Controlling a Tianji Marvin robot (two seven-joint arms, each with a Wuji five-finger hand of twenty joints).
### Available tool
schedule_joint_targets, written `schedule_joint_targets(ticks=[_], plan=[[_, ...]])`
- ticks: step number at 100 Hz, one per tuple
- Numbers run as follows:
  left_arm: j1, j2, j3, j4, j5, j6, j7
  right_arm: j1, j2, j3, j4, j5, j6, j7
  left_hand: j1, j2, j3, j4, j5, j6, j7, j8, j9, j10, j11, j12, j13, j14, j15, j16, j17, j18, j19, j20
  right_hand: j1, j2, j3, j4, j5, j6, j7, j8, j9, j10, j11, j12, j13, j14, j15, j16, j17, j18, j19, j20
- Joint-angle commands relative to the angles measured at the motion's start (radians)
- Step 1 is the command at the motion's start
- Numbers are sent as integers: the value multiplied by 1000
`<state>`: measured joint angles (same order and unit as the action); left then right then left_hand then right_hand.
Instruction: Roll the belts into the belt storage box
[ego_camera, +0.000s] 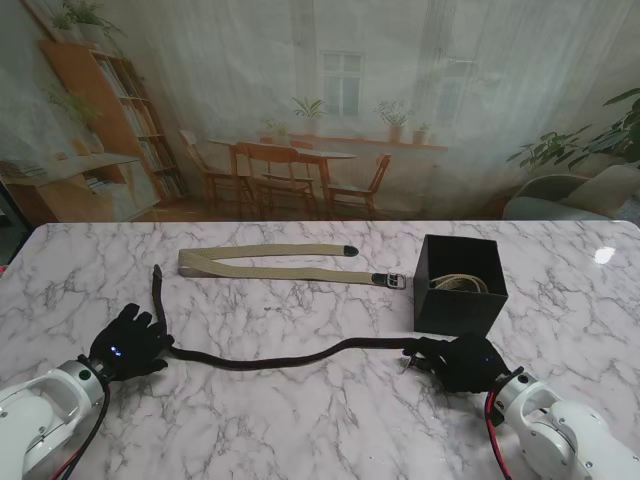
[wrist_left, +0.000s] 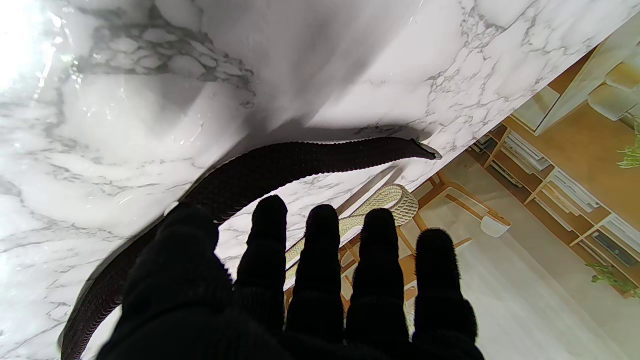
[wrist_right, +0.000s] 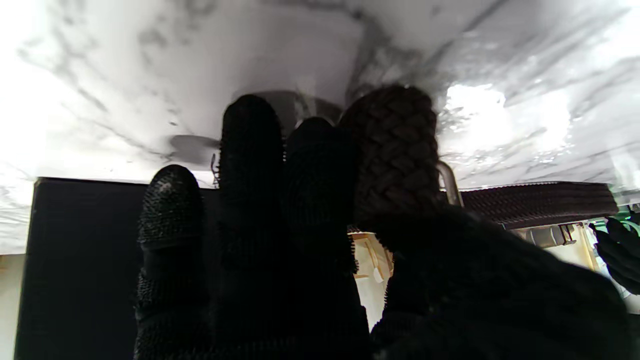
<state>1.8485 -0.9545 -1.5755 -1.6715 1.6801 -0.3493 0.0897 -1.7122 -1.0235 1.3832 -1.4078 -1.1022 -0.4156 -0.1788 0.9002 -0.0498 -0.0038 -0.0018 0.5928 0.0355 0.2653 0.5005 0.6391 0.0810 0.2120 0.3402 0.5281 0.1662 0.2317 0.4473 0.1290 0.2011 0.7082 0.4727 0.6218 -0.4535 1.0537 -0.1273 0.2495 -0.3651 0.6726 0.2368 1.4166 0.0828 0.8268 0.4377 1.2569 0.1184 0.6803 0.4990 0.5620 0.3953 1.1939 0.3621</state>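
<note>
The dark braided belt (ego_camera: 290, 355) lies stretched across the near half of the bench (ego_camera: 330, 430), its tip curling toward the far edge. The right hand (ego_camera: 455, 360), just in front of the black storage box (ego_camera: 458, 285), has the buckle end folded over between thumb and fingers: the first turn of the roll is in hand. The left hand (ego_camera: 128, 345) is held with fingers spread beside the belt near its tip, gripping nothing. One coiled belt already sits in the box; the tan belt (ego_camera: 285, 265) lies untouched toward the far edge. Next move, as judged: keep winding the coil leftward while the left hand holds tension.
</note>
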Motion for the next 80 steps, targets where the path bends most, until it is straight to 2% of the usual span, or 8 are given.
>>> schedule_joint_targets(ticks=[1,22,32,35,46,62,72,80], plan=[[4,-2,1,1,-2,4,-11,-3,-5,-7,6,-5,4,-10,27,44,-14,-11,-21,29,-11,-6,3,19,7,3,23,11,20,20,-7,41,30,17,84,78,54,22,-14,-82,13,-16,43,6,-41,-11,32,-18,-79,-25,-6,30,-11,13],[4,-2,0,3,-3,5,-8,-9,-7,5,-5,25,-25,21,33,44,-14,-11,-24,30,-12,-7,5,17,8,3,25,12,22,21,-6,41,30,16,158,167,-47,15,396,-161,135,68,-16,24,-67,12,-7,7,-114,-29,-48,90,-56,18],[4,-2,0,3,-4,6,-8,-11,-11,8,-8,41,-24,19,32,48,-15,-11,-27,32,-14,-9,4,17,9,4,26,12,23,22,-6,42,30,15,146,156,-47,-31,548,34,155,7,-14,14,-98,9,-16,-8,-133,-30,-56,94,-72,29],[5,-2,0,3,-4,6,-8,-12,-13,8,-8,48,-20,18,36,46,-13,-11,-28,32,-15,-9,3,19,9,3,26,12,23,22,-6,42,30,15,135,118,-33,-99,544,117,216,-47,-5,2,-113,0,-18,-23,-139,-31,-54,88,-70,33],[6,-2,-1,3,-5,7,-7,-14,-14,11,-10,59,-17,25,39,47,-13,-11,-29,34,-14,-9,5,19,10,4,27,14,24,23,-6,43,30,15,109,56,-23,-136,525,148,266,-45,-7,-12,-163,-23,-39,-44,-161,-35,-70,87,-79,31],[6,-3,-2,3,-8,7,-7,-11,-14,2,-7,44,-5,-2,36,51,-16,-12,-32,37,-16,-10,7,18,11,4,30,14,26,24,-5,44,30,14,135,106,-41,-58,581,4,206,30,0,8,-153,-2,-18,-11,-137,-21,-55,91,-70,38],[5,-3,-1,5,-10,7,-5,-17,-14,2,-16,43,16,12,39,51,-15,-11,-35,39,-19,-14,8,19,12,5,33,13,28,25,-4,43,30,13,122,128,-26,15,303,-65,-32,34,37,24,-110,16,27,11,-87,-15,-34,89,-51,38],[6,-3,-2,5,-11,8,-4,-17,-16,-1,-18,55,33,20,41,53,-14,-11,-38,41,-22,-18,8,20,13,5,32,15,28,25,-4,44,30,13,56,97,-7,13,49,198,-15,16,46,14,-74,20,44,0,-70,-17,-6,76,-27,33]])
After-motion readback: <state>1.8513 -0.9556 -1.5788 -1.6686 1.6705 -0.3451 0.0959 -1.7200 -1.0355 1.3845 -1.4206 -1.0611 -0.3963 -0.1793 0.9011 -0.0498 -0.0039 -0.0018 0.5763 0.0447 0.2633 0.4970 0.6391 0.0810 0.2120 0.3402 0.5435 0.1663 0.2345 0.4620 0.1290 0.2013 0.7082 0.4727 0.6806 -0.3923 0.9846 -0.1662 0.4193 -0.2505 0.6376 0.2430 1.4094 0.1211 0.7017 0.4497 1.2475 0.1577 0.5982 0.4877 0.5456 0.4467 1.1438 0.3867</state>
